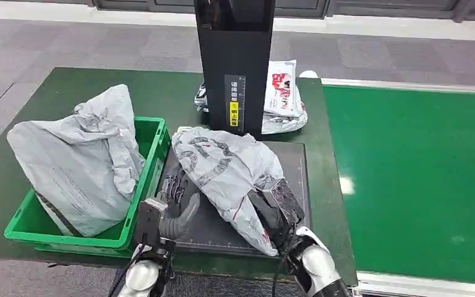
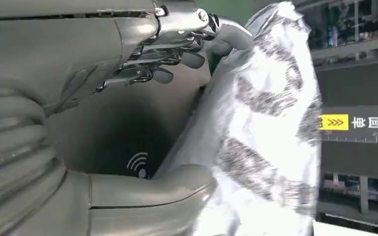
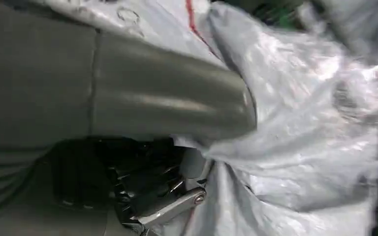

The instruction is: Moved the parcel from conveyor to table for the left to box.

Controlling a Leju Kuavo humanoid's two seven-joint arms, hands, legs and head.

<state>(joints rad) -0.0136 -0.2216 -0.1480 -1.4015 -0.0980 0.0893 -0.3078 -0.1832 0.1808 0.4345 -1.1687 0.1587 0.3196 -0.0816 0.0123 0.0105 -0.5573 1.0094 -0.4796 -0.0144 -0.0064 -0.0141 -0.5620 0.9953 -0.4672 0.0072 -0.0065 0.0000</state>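
Gripping the parcel [image 1: 226,167] at lower centre, the right hand [image 1: 276,207] apparently pinched it; the left hand [image 1: 174,204], fingers spread, touched its left edge.

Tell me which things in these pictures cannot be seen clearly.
- Head view: the black stand hides much of the small parcels behind it.
- Head view: the grey parcel covers the right hand's fingertips.
- Right wrist view: the thumb blocks much, and the parcel print is blurred.
- Left wrist view: the left hand covers much of the black mat.

Grey tiled floor [image 1: 25,43] (pale strip behind)
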